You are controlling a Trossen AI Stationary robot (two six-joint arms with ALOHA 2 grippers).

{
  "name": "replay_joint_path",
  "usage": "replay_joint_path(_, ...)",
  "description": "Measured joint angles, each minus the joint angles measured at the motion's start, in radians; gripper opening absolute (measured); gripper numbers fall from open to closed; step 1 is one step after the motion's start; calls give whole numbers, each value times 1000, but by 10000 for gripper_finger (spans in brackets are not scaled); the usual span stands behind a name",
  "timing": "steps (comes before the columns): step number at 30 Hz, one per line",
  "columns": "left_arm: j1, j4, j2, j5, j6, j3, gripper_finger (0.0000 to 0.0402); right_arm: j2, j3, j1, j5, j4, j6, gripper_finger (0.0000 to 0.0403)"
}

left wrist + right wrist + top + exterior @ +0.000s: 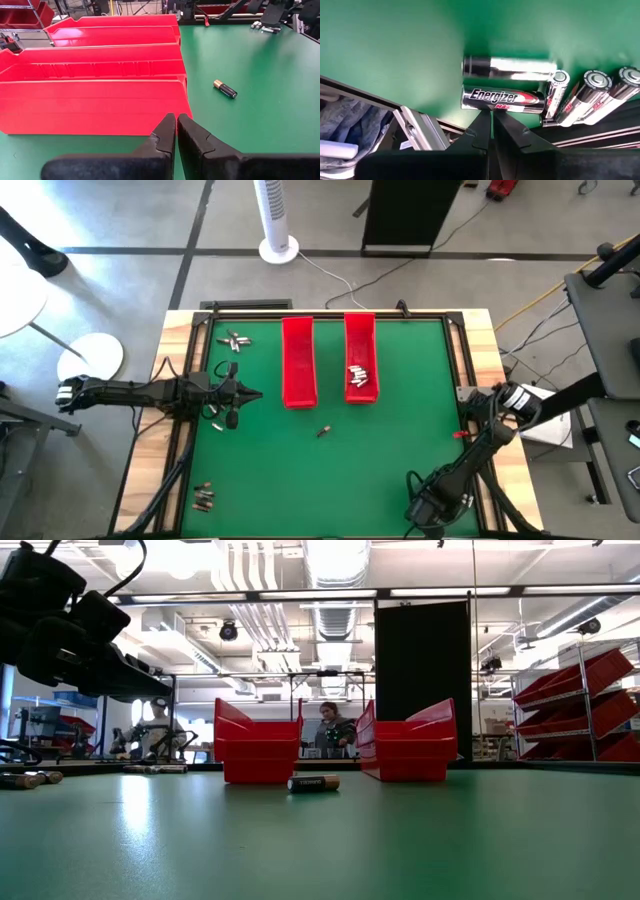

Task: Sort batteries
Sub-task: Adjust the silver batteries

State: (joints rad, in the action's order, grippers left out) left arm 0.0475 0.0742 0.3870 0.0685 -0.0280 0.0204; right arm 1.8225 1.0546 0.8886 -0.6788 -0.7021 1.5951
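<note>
Two long red trays stand side by side at the far middle of the green mat: the left one point(298, 360) and the right one point(361, 358), which holds several silvery batteries point(360, 377). A lone dark battery point(322, 431) lies on its side in front of them. My left gripper point(176, 122) is shut, hovering beside the left tray. My right gripper point(491, 116) is shut at the table's right edge point(472, 398), slanting down at a row of silvery batteries point(592, 95); its tips stand at the side of the nearest one point(502, 98). My right gripper's shut fingertips point(482, 120) stand right at the long side point(492, 107) of a silvery battery that lies flat on the mat. They come slanting from above, across the battery. I cannot tell whether they touch it.
More batteries lie in a small heap at the far left point(234, 340) and at the near left corner point(203, 497). A dark frame rail point(600, 132) runs along the mat's right edge beside the row of batteries. Open mat spreads in the near middle point(330, 480).
</note>
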Motion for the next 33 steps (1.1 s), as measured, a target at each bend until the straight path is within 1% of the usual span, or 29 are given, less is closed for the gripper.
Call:
replay_joint_path(5, 0, 0, 0, 0, 0, 0, 0, 0, 0, -19, 16, -9, -32, 12)
replay_joint_path(12, 0, 0, 0, 0, 0, 0, 0, 0, -1, -29, 26, -86, -74, 12)
replay_joint_path(18, 0, 0, 0, 0, 0, 0, 0, 0, -1, -29, 23, -89, -83, 12)
replay_joint_path(23, 0, 0, 0, 0, 0, 0, 0, -1, 1, -24, -29, -129, -97, 12)
replay_joint_path(30, 0, 0, 0, 0, 0, 0, 0, -2, -20, 42, -67, -135, -104, 12)
replay_joint_path(33, 0, 0, 0, 0, 0, 0, 0, -2, -31, 66, -124, -135, -105, 12)
